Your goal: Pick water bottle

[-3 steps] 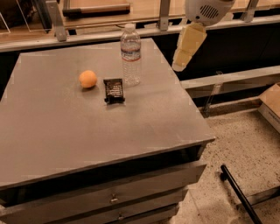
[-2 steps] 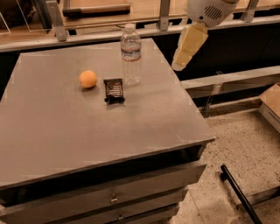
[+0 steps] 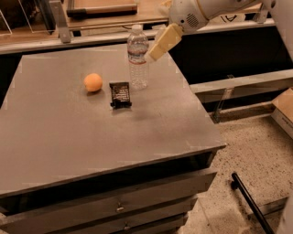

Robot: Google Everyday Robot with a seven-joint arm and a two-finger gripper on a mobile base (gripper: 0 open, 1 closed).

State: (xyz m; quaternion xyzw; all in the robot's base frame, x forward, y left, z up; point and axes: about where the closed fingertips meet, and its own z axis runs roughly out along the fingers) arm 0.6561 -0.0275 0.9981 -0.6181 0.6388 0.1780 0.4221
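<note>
Camera view: we look down on a grey table (image 3: pixel 91 137) with drawers below its near edge.
Water bottle: the water bottle (image 3: pixel 138 57) stands upright near the table's far edge, toward the far right corner. It is clear and ribbed, with a white cap.
Step in hand: we judge this to be the approach. The bottle rests on the table and is not lifted.
Gripper: the gripper (image 3: pixel 164 42), cream-coloured on a white arm (image 3: pixel 197 13), hangs tilted over the far right corner. It is just right of the bottle's upper half, with its tip at the bottle's label.
Contact: we cannot tell whether the tip touches the bottle or is only just beside it.
Hand state: the gripper is fully open. It carries nothing we can see.
Next move: we judge it must line up around the bottle's body and close squarely, because a tall, light bottle could tip.
Nearby things: an orange ball (image 3: pixel 93 82) and a dark packet (image 3: pixel 120 94) lie left of the bottle, toward the table's middle and apart from the gripper.
</note>
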